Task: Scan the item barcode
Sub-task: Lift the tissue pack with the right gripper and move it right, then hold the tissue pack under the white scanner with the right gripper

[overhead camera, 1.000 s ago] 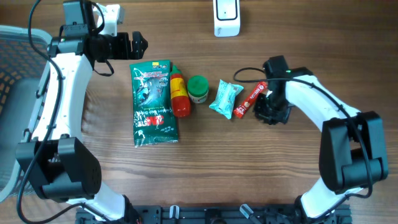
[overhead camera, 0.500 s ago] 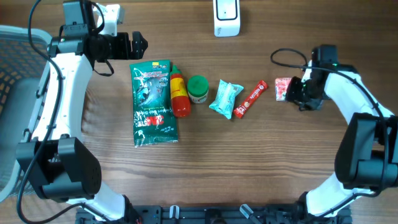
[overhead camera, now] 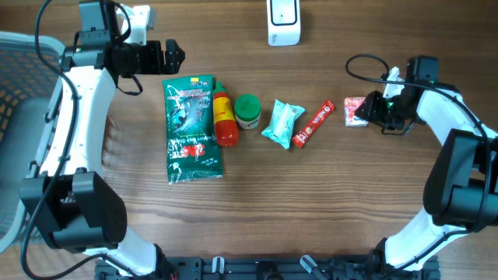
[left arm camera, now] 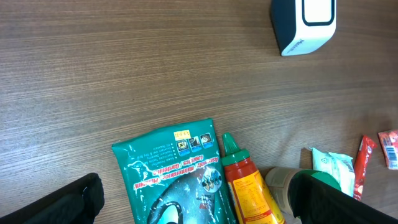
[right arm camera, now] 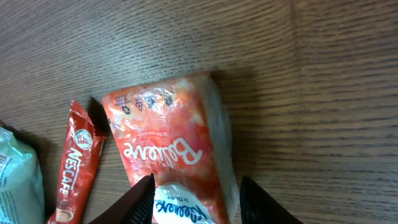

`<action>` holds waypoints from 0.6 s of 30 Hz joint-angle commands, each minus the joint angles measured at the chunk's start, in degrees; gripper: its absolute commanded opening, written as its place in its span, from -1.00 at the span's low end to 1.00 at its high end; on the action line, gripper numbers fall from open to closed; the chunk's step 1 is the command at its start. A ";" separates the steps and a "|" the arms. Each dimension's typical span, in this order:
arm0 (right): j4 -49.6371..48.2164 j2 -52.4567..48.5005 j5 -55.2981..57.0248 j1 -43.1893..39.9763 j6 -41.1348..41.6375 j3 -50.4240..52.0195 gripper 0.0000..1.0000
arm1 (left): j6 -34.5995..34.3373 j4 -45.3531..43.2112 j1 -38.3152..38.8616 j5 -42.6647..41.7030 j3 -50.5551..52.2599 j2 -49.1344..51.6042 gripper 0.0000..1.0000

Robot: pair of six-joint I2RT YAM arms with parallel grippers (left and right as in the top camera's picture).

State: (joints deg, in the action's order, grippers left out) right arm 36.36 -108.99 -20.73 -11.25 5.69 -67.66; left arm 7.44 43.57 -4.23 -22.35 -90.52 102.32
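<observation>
Packet (right arm camera: 177,155) lies flat on the tabletop (right arm camera: 323,74), straddled by the tips of the right pincer (right arm camera: 196,186), which is part spread and not seen to pinch it. The grasp is judged unsettled; a firm pinch is needed before the barcode can be carried to the scanner (overhead camera: 283,22), well beyond and leftward. The right arm is reached low, inward. The left pincer (left arm camera: 199,202) is held wide, empty.

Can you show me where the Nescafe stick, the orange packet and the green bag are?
Nescafe stick (right arm camera: 72,163): right wrist view, middle of the red wrapper.
orange packet (right arm camera: 166,144): right wrist view, on its printed lettering.
green bag (overhead camera: 191,128): overhead view, centre of the bag's face.
</observation>
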 commanded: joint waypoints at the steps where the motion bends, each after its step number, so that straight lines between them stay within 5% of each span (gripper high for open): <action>1: 0.17 -1.11 1.18 0.02 -1.18 -0.83 -0.13 | 1.11 0.02 -0.11 -0.07 -0.61 -0.74 1.00; 4: -0.46 -1.33 -1.66 0.02 -1.14 1.40 -0.47 | 1.11 0.02 -0.11 -0.07 -0.61 -0.74 1.00; 10: -4.85 -1.36 -5.11 0.02 1.95 5.44 -0.45 | 1.11 0.02 -0.11 -0.07 -0.61 -0.74 1.00; 12: -4.92 -1.42 -5.03 0.02 1.92 5.44 -0.26 | 1.11 0.02 -0.11 -0.07 -0.61 -0.74 1.00; 13: -5.11 -1.42 -5.05 0.02 1.99 5.44 -0.31 | 1.11 0.02 -0.11 -0.07 -0.61 -0.74 1.00; 15: -5.51 -1.42 -5.14 0.02 4.85 5.42 -0.91 | 1.14 0.02 -0.11 -0.07 -0.61 -0.74 1.00; 18: -5.62 -0.07 -11.56 0.02 6.12 4.52 -0.91 | 1.11 0.02 -0.11 -0.07 -0.61 -0.74 1.00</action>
State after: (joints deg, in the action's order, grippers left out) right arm 30.72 -109.08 -26.55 -11.31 10.24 -63.07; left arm 7.44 43.57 -4.23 -22.35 -90.52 102.32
